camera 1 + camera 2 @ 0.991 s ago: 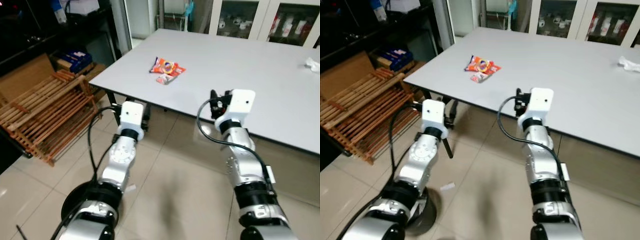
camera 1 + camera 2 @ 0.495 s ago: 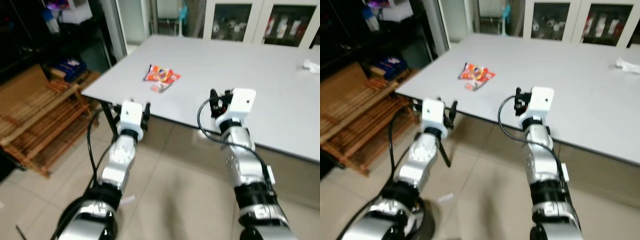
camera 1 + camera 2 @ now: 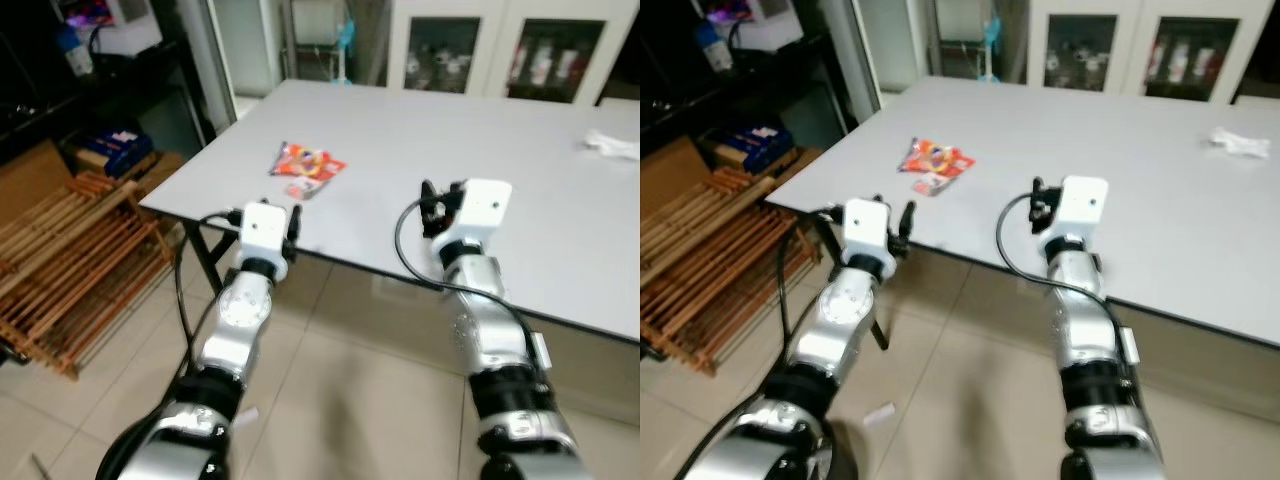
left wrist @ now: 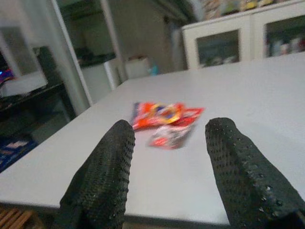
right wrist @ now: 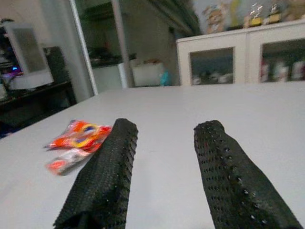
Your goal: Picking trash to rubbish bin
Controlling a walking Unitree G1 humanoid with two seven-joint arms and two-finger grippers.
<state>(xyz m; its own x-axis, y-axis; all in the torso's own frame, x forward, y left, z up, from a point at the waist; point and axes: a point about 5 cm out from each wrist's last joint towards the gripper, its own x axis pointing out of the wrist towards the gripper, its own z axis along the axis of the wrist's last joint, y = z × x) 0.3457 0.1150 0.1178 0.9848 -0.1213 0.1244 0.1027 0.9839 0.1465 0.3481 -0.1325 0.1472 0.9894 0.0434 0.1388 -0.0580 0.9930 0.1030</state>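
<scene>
A red and orange snack wrapper (image 3: 308, 161) lies on the grey table (image 3: 480, 150) near its front left corner, with a smaller crumpled wrapper (image 3: 300, 188) just in front of it. My left gripper (image 3: 291, 222) is raised at the table's near edge, open and holding nothing; in its wrist view the red wrapper (image 4: 164, 113) and the small wrapper (image 4: 170, 137) lie ahead between the fingers (image 4: 107, 167). My right gripper (image 3: 428, 204) is open over the table's front edge, to the right of the wrappers (image 5: 78, 135). A white crumpled tissue (image 3: 612, 145) lies at the far right.
A wooden slatted rack (image 3: 70, 250) stands on the tiled floor to the left, behind it dark shelving (image 3: 90, 70) with a blue box (image 3: 112, 144). Glass-door cabinets (image 3: 470, 50) line the back wall. A small white scrap (image 3: 878, 413) lies on the floor.
The camera has come closer to the table and swung right, so the table edge now sits at my grippers. Both arms hold the same raised pose, fingers unchanged.
</scene>
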